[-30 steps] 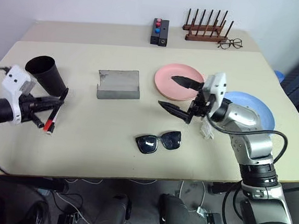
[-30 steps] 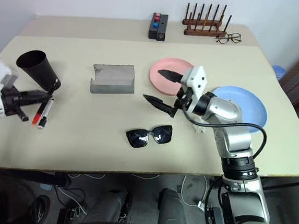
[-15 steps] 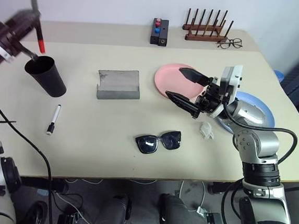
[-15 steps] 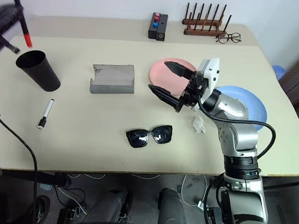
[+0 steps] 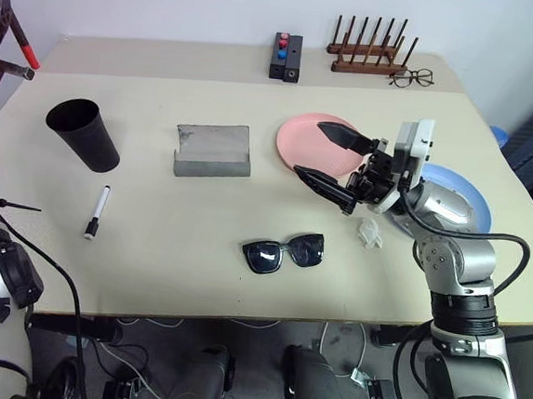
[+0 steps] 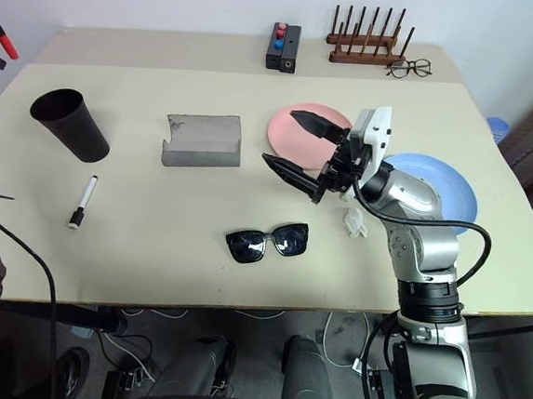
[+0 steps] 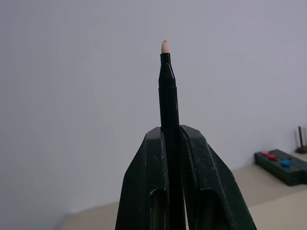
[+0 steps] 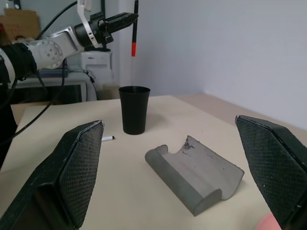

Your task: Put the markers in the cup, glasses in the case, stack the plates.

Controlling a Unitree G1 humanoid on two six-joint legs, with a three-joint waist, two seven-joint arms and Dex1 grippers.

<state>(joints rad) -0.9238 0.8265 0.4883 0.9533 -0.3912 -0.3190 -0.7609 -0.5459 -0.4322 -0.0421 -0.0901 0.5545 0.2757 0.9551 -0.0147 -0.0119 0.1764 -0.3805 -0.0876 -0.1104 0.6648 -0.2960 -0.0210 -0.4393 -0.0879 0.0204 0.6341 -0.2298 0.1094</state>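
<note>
Beige desk bearing black cup near its left edge, left pincer clenched on red-capped marker high above it: best lowered plumb over the rim before release; right pincer idle, agape.

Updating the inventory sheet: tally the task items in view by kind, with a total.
Markers: 2 (one held up in the left end effector above the cup, red-ended marker; one lying on the table, marker)
Cup: 1
Sunglasses: 1
Case: 1
Plates: 2 (pink plate, blue plate)
Total: 7
</note>
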